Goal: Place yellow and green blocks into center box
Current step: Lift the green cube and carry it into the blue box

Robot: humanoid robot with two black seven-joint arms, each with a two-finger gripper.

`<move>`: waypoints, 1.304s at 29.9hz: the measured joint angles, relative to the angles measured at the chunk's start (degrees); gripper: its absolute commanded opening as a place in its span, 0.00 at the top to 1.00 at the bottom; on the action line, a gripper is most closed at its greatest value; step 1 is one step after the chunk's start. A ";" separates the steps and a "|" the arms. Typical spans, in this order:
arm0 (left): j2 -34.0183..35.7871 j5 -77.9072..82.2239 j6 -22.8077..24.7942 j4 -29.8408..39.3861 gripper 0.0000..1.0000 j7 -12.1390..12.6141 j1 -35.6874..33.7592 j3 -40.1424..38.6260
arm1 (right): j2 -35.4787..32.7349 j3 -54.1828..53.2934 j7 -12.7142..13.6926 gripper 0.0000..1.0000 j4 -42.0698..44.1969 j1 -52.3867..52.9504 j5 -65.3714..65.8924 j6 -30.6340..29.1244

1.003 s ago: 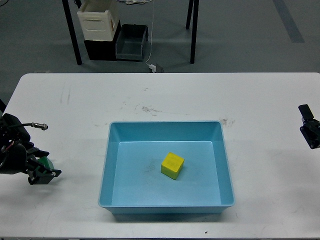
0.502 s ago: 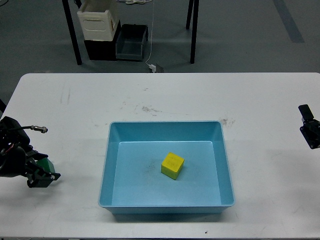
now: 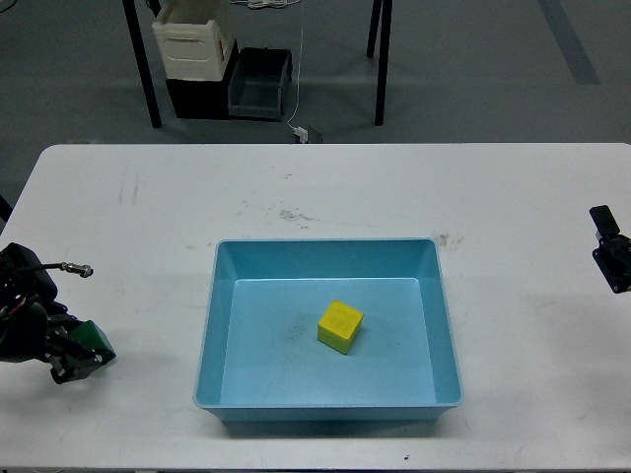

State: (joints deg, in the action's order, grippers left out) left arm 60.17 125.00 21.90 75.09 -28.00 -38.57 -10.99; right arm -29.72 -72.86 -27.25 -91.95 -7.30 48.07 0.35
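Yellow cube block (image 3: 340,326) already sits inside the light-blue plastic box (image 3: 328,252). Over the last second the left gripper (image 3: 81,351) has drawn back and closed around the small green block (image 3: 95,338) left of the box, so lifting looks next. The right gripper (image 3: 609,248) waits at the right edge of the view, jaws too indistinct to tell.

No text, label, brand, number or sign can be read anywhere in the view. The cream-coloured container (image 3: 194,39) at the upper left of the frame has a pale panel on its front, too small and blurred to show any writing.
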 measured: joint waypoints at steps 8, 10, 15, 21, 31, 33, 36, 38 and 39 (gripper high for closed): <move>-0.01 -3.60 -0.08 -0.51 0.64 -0.01 -7.52 -0.87 | 0.00 0.00 0.00 0.00 0.05 -0.02 -0.01 0.00; -0.17 -8.26 -0.02 -0.51 0.64 0.01 -12.50 -0.85 | -0.05 0.00 0.00 0.00 0.12 -0.14 -0.01 0.00; -0.70 -22.45 0.24 0.71 0.64 0.01 -20.20 -0.48 | -0.04 0.00 0.00 0.00 0.93 -0.49 -0.01 0.07; -4.06 -26.45 0.48 7.18 0.64 0.00 -23.70 -0.47 | 0.01 0.01 0.00 0.00 2.23 -0.49 0.01 0.09; -18.69 -16.38 4.25 10.81 0.63 -0.01 -26.20 0.70 | 0.11 1.06 0.06 0.00 4.42 -0.57 0.01 -0.07; -22.10 -10.88 5.61 10.66 0.63 0.00 -26.42 2.55 | 0.34 1.11 0.06 0.00 4.71 -0.49 0.00 -0.08; -25.28 -5.69 6.04 10.25 0.63 -0.01 -26.57 6.37 | 0.79 1.10 0.06 0.00 4.85 -0.49 0.01 -0.10; -26.89 -3.54 6.09 9.54 0.62 -0.03 -26.59 8.58 | 0.92 1.10 0.04 0.00 4.92 -0.50 0.01 -0.10; -27.62 -2.67 6.10 9.02 0.60 -0.01 -26.62 9.42 | 0.96 1.08 0.02 0.00 4.97 -0.50 0.01 -0.10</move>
State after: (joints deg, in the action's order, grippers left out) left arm 32.55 122.33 28.00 84.11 -28.00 -65.19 -1.57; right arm -28.75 -71.78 -27.22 -86.98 -7.79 48.08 0.25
